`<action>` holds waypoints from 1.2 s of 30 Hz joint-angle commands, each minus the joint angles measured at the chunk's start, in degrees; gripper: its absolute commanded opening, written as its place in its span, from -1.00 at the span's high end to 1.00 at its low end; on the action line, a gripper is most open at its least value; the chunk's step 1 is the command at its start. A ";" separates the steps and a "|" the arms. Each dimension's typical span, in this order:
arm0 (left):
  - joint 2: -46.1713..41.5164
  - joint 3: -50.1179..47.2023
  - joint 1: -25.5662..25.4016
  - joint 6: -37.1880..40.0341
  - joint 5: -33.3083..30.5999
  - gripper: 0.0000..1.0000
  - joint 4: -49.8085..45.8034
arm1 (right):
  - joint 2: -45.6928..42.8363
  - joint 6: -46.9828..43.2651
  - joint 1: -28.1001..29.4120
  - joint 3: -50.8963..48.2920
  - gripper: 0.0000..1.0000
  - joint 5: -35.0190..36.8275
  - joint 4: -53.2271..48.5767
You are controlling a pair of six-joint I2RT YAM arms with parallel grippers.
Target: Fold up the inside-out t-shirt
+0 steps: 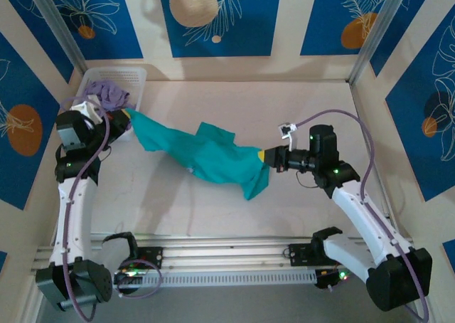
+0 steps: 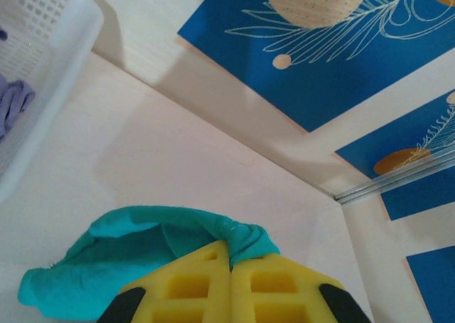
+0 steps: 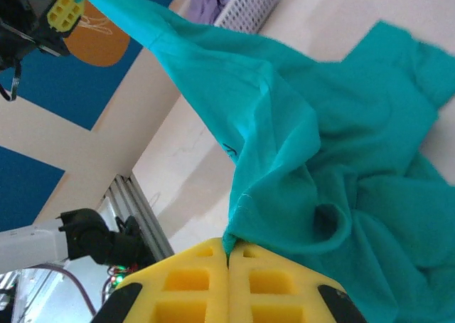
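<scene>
Yellow fingers (image 3: 192, 280) of the right gripper (image 3: 229, 246) are closed tight on a pinch of the inside-out t-shirt (image 1: 206, 156); the left gripper (image 2: 230, 255) is likewise clamped on another edge. The shirt is strung between them, from ten o'clock towards three o'clock over the table (image 1: 306, 102). Either thin pinch could be pulled free by further spreading. The drooping middle is shown from above; the bunched grips are shown by the wrist cameras.

We see cream walls (image 1: 286, 24) hung with blue leaf-patterned panels (image 1: 213, 38) around a pale beige counter (image 1: 213, 213), evenly lit.
</scene>
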 commanded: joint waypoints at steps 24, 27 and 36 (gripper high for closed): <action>1.31 -4.03 0.29 0.43 4.23 1.00 2.19 | 31.13 -1.13 -5.94 1.51 0.75 -1.90 9.22; 1.31 -3.91 0.28 0.46 4.24 1.00 2.13 | 30.45 -0.30 -6.77 0.96 0.73 1.34 8.59; 0.43 -2.27 0.36 1.32 2.09 1.00 -0.04 | 29.75 3.73 -8.85 -0.12 0.94 4.63 10.97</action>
